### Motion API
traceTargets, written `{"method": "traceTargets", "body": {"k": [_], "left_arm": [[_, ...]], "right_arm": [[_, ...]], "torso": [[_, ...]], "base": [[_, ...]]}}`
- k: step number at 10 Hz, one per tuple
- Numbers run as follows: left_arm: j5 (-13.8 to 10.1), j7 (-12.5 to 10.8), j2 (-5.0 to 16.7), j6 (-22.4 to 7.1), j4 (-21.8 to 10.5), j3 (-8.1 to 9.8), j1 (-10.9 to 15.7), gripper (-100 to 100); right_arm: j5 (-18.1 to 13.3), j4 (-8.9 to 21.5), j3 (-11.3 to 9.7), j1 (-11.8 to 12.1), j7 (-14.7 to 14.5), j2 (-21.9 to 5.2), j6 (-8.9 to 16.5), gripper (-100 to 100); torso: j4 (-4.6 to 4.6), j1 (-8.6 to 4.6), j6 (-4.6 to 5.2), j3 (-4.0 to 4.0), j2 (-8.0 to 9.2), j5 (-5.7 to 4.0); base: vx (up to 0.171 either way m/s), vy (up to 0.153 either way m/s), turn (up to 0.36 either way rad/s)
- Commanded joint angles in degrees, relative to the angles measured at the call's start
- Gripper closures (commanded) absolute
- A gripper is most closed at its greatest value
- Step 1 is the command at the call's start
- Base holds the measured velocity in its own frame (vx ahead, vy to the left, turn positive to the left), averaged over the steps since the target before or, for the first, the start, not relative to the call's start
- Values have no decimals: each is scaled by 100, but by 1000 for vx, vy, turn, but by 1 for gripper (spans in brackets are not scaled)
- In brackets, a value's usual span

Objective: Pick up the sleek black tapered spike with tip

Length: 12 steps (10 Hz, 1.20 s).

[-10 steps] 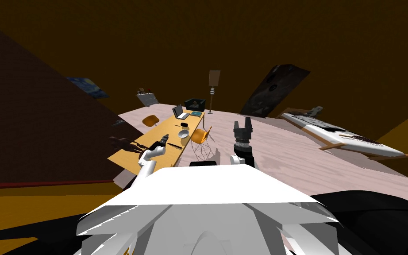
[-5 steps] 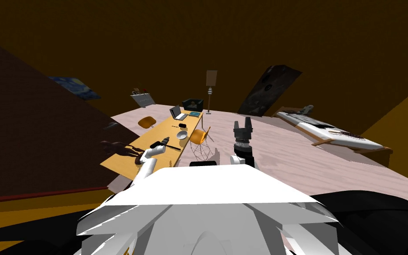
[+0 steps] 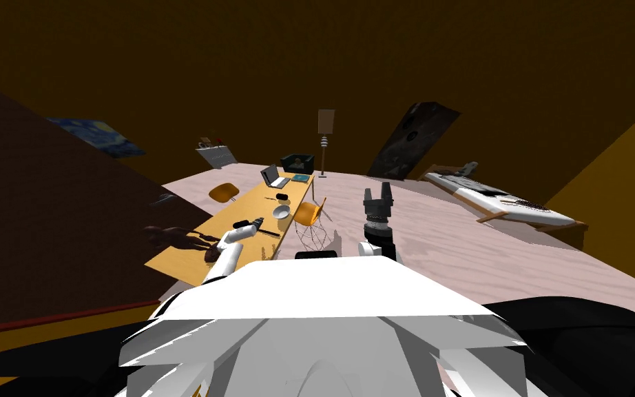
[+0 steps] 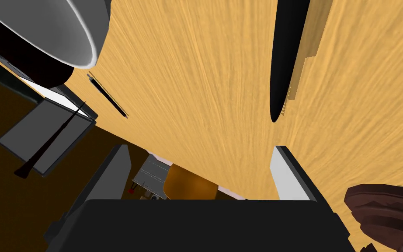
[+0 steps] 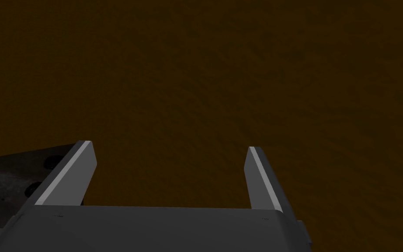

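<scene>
my left claw (image 4: 200, 151) hangs close over the yellow wooden table (image 4: 205, 87), its two fingers spread wide, gripping nothing, with bare tabletop and the table's edge in the gap. the black spike (image 4: 288, 52) lies flat on the table, near the grey bowl (image 4: 43, 30) but clearly apart from it, with open wood between the two. it is thick along its body and narrows to a fine tip, and that tip points toward one of my fingers (image 4: 283, 175), stopping just short of it without touching. the spike sits off to that finger's side, not inside the gap of the claw. a thin black stick (image 4: 107, 95) lies just beside the bowl, much nearer to it than the spike is. a dark brown carved lump (image 4: 388, 210) rests on the table by the body of my claw, farther from the bowl than the spike. past the table's edge an orange chair (image 4: 189, 186) shows between my fingers. in the head view a laptop (image 3: 276, 178) stands open on the table beyond the bowl, toward the far end. my right claw (image 5: 168, 145) is held upright over the pale floor (image 3: 447, 234), well apart from the bowl and off to the side of the table; its fingers are spread wide too and hold nothing.
</scene>
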State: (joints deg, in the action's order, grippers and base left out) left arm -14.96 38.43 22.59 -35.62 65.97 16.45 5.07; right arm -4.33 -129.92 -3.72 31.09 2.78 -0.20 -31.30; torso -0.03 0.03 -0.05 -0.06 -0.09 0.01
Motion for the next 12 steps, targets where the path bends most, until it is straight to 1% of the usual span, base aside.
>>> {"method": "traceTargets", "body": {"k": [1,2,3,4,5,6,7,8,9,10,11,12], "left_arm": [[-169,107,102,-286,-286,0,183,-100],[-169,107,102,-344,-439,0,183,-100],[-318,187,190,-552,-622,-3,331,-100],[-318,187,190,-610,-751,-3,331,-100],[-468,258,275,-831,-975,-11,471,-100],[-468,258,275,-865,-1056,-11,471,-100],[-618,321,357,-1107,-1196,-24,603,-100],[-618,321,357,-1107,-1352,-24,603,-100],[-767,378,435,-1338,-1561,-39,726,-100],[-767,378,435,-1338,-1638,-39,726,-100],[-915,428,508,-1556,-1822,-58,837,-100],[-915,428,508,-1556,-1912,-58,837,-100]], "right_arm": [[0,0,0,0,0,0,0,0],[0,0,0,0,0,0,0,0],[0,0,0,0,0,0,0,0],[0,0,0,0,0,0,0,0],[0,0,0,0,0,0,0,0],[0,0,0,0,0,0,0,0],[0,0,0,0,0,0,0,0],[0,0,0,0,0,0,0,0],[0,0,0,0,0,0,0,0],[0,0,0,0,0,0,0,0],[0,0,0,0,0,0,0,0],[0,0,0,0,0,0,0,0]], "torso": [[0,0,0,0,0,0],[0,1,2,-1,-2,0],[0,1,-1,-1,-1,0],[1,1,2,0,-1,0],[0,2,-1,0,0,0],[0,3,0,0,-1,0],[0,1,-1,0,0,0],[0,1,2,-1,-2,-1],[0,1,-2,0,0,0],[0,1,0,-1,-2,0],[0,0,-2,0,0,0],[0,1,0,-1,-2,-1]], "base": [[29,16,-89],[25,16,-47],[24,17,-80],[22,18,-39],[27,22,-70],[25,18,-37],[26,16,-82],[21,17,-38],[27,17,-51],[25,16,-37],[30,19,-64],[22,20,-37]]}}
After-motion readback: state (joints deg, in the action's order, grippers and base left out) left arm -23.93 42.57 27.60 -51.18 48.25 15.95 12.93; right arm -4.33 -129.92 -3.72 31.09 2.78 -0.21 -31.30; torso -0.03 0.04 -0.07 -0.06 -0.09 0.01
